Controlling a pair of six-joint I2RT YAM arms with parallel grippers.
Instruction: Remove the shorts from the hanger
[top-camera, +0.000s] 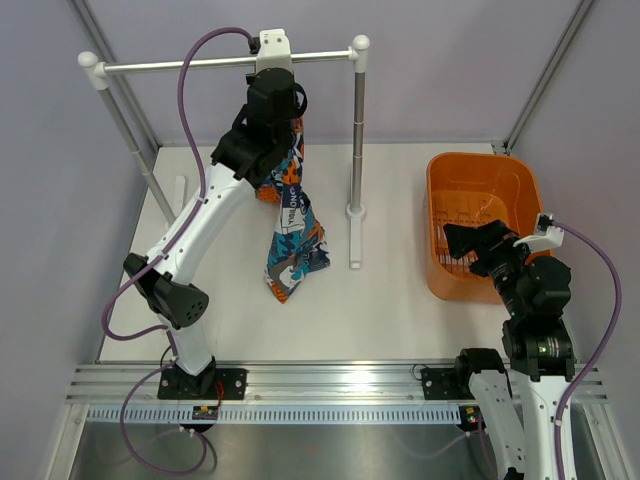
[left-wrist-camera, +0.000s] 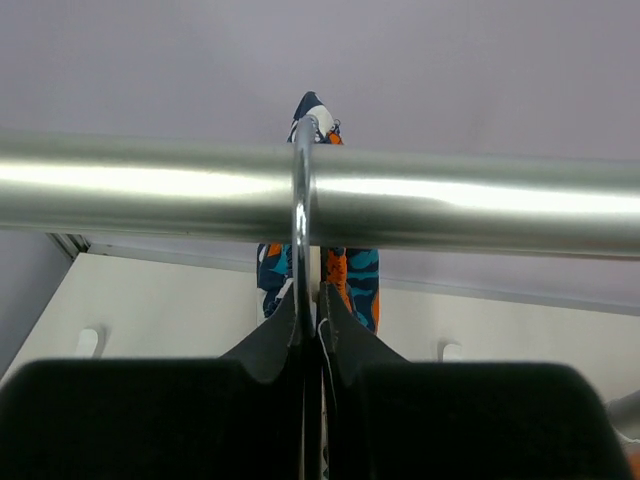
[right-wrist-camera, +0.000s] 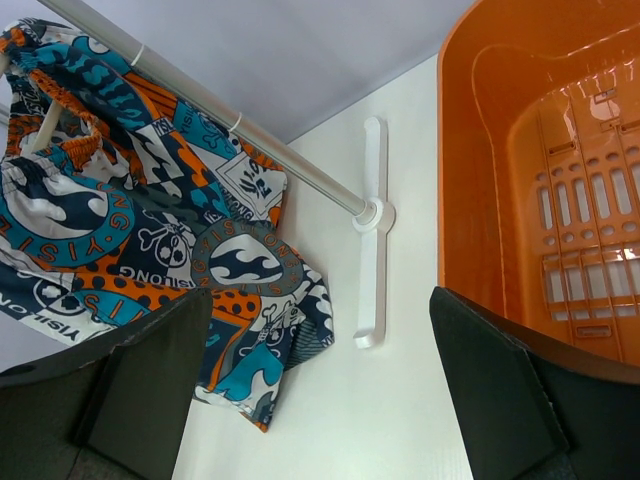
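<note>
Shorts hang below the rail. Left gripper pinches the hanger's hook; right gripper stands spread near the basket.

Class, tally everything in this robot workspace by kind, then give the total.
Robot arms: 2 (left arm, right arm)
Shorts: 1
Hanger: 1
Clothes rack: 1
Orange basket: 1
Total: 6

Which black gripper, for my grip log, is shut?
The left gripper, pinching the hanger's thin wire hook at the silver metal rail; the right gripper stands open.
</note>
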